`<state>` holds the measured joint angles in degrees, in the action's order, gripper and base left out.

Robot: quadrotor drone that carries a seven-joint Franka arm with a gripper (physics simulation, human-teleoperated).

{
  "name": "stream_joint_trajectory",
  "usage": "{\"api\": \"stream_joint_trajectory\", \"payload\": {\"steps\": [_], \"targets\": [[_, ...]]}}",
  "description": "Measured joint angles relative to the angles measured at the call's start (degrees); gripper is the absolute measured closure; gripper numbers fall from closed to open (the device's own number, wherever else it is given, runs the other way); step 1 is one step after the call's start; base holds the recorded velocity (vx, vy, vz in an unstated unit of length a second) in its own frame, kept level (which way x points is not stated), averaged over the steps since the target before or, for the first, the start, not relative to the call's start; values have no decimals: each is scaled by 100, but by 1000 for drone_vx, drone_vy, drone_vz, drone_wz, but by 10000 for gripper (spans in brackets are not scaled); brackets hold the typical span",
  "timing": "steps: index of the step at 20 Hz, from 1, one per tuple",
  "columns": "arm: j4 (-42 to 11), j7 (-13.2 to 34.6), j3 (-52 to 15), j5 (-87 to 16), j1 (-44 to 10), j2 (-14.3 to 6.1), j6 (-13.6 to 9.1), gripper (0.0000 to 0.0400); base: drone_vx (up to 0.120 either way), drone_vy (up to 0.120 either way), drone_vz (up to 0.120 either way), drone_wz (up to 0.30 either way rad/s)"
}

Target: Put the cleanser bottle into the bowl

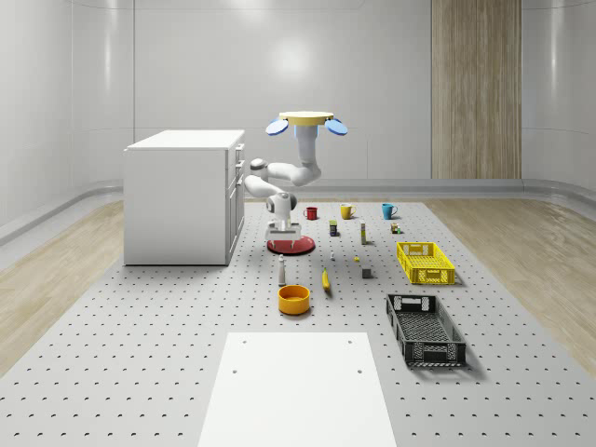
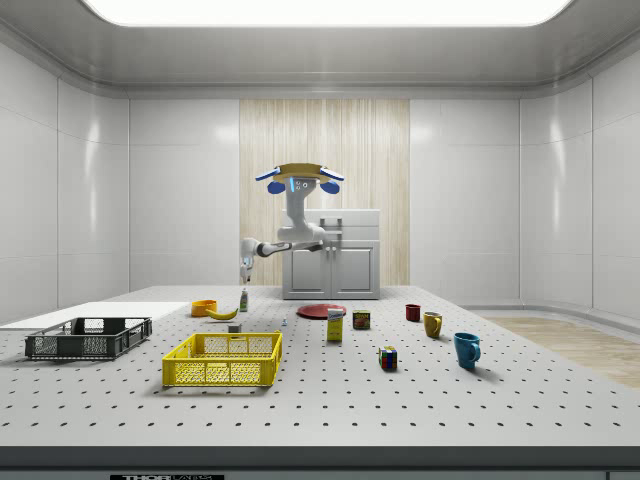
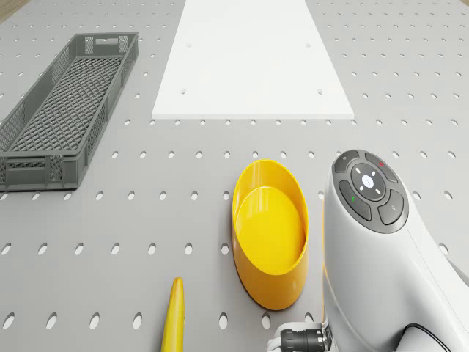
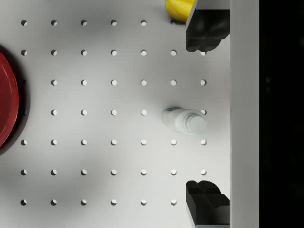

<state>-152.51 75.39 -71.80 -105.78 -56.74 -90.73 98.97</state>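
Note:
The cleanser bottle stands upright on the perforated table, a slim white bottle with a green label. In the side view the cleanser bottle is right below my gripper. Just in front of it sits the orange-yellow bowl, also seen as the bowl under the arm. From the wrist, the bottle shows cap-up between my two black fingers, well beneath them. My gripper is open, holding nothing. The drone hovers over the table beside the cabinet.
A red plate lies behind the bottle and a banana to its right. The white cabinet stands at the whole-scene view's left. A yellow crate, a dark crate, three mugs and a white sheet are farther off.

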Motion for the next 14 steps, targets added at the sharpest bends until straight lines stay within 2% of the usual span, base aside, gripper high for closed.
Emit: {"api": "stream_joint_trajectory", "payload": {"steps": [14], "targets": [[415, -82, 567, -467, -224, 66, 338, 0, 0, 0, 0, 0]]}}
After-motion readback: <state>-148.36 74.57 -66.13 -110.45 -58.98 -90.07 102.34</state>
